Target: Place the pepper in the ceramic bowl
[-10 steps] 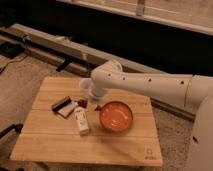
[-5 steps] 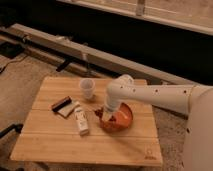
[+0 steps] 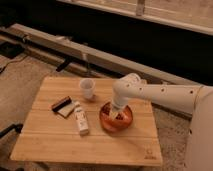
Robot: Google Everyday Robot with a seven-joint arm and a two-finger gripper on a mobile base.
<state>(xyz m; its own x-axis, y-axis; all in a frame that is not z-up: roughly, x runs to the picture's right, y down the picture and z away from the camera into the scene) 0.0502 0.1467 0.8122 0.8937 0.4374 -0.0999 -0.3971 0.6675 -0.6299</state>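
Observation:
The ceramic bowl (image 3: 106,121) is round, shallow and orange-red, and it sits on the wooden table right of the middle. My gripper (image 3: 118,113) hangs from the white arm and reaches down into the bowl, near its centre. A small dark shape sits at the gripper's tip inside the bowl. It may be the pepper, but I cannot tell for sure, as the gripper covers most of it.
A small whitish cup (image 3: 87,88) stands behind and left of the bowl. A white bottle (image 3: 80,118) lies left of the bowl. A dark reddish-brown flat item (image 3: 60,103) and a tan one (image 3: 66,111) lie farther left. The table's right edge (image 3: 156,131) is close to the bowl.
The arm has swung from the cup to the right and forward, then lowered. The gripper has gone from the bowl's left rim to its centre. The cup now shows in full.

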